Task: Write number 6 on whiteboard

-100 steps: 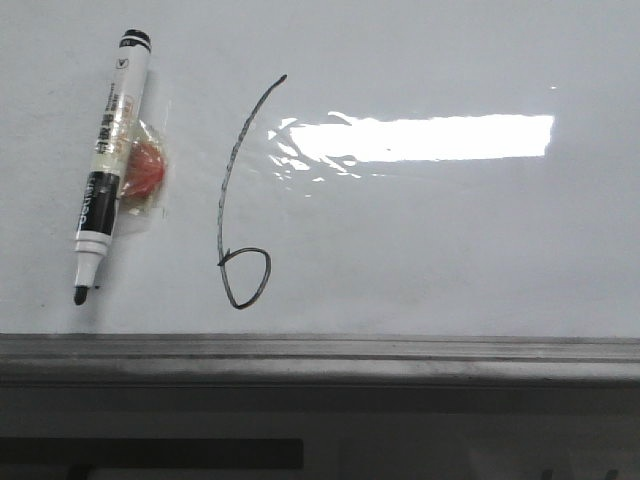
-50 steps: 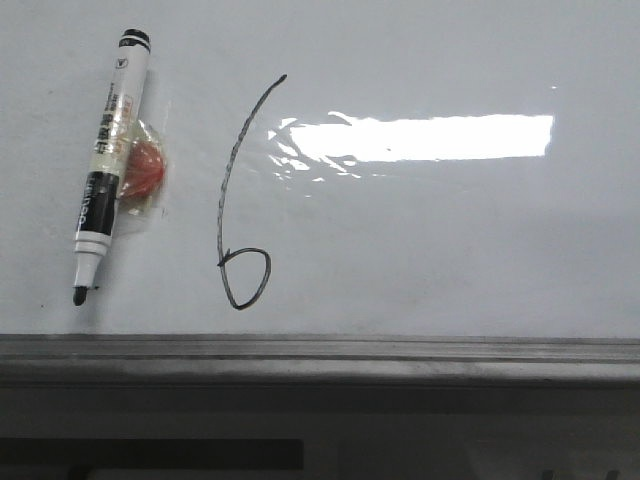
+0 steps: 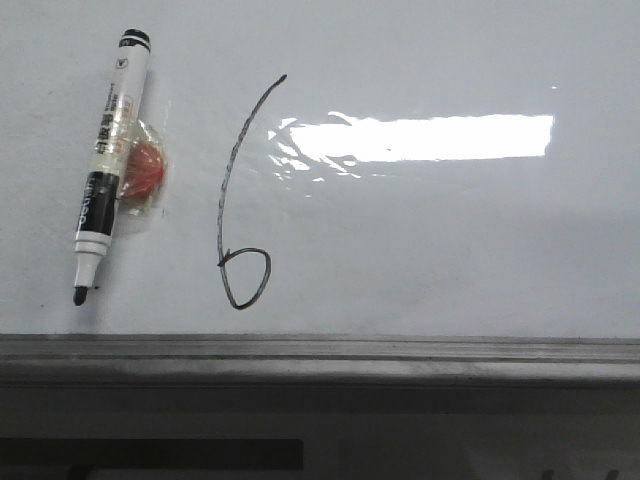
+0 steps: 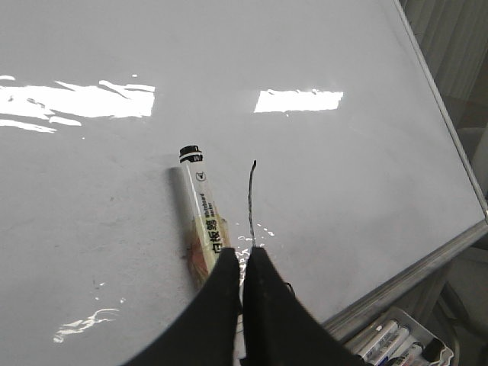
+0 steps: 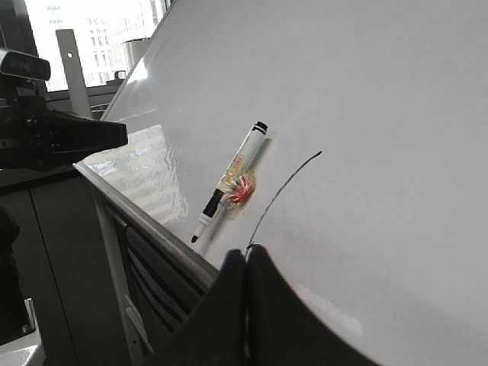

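My left pincer (image 4: 242,259) is closed, its two black fingers pressed together with nothing between them, and it hangs over the whiteboard (image 4: 358,191) just above the marker's lower half. My right pincer (image 5: 245,263) is likewise closed on nothing, fingers flat against each other, near the board's grey edge rail (image 5: 145,225).

In the front view neither pincer shows. The number 6 (image 3: 240,200) stands left of the middle of the whiteboard (image 3: 450,240): a thin black line with a long curved stem that starts far up and sweeps down to a small closed loop close to the near rail (image 3: 320,350). A bright rectangular glare (image 3: 420,137) lies just right of the stem's upper part.

Left of the digit lies the marker (image 3: 105,165), uncapped, its black tip pointing toward the near edge and slightly left, its black end cap at the far end. A reddish blob under clear tape (image 3: 145,172) touches the marker's right side at mid-barrel. Marker and digit are apart, near each other.

In the left wrist view a tray of markers (image 4: 396,343) shows beyond the board's corner.
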Robot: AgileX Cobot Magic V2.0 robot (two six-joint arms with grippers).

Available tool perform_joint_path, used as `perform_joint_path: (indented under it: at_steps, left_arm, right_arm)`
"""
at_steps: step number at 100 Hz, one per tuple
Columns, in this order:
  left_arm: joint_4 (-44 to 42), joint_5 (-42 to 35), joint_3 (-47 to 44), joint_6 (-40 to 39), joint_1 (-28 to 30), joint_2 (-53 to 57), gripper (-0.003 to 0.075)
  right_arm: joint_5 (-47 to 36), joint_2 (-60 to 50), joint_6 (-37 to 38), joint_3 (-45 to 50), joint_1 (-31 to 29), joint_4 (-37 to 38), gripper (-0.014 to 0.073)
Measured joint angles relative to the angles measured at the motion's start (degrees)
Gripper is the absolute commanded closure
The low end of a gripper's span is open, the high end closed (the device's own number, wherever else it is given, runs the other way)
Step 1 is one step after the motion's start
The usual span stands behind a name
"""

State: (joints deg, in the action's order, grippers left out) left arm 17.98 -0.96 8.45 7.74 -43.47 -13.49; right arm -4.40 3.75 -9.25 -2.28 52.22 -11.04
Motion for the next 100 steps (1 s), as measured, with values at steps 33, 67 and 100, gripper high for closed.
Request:
perform_joint_path:
  at_steps: [33,67,100]
  left_arm:
    - [0.00,-0.05,-0.21,0.00,0.00,0.00,0.0739]
    - [-5.84,-0.19,-2.43,0.00,11.75,3.20,0.0739]
    - [-9.32,-0.02,-8.63,-0.31,29.09,11.47,0.0739]
  right_arm:
    - [0.00,0.00,-0.08,0.00,0.00,0.11,0.0657]
    - [0.00,0.00,-0.08,0.00,0.00,0.11,0.0657]
    - [0.00,0.00,-0.08,0.00,0.00,0.11,0.0657]
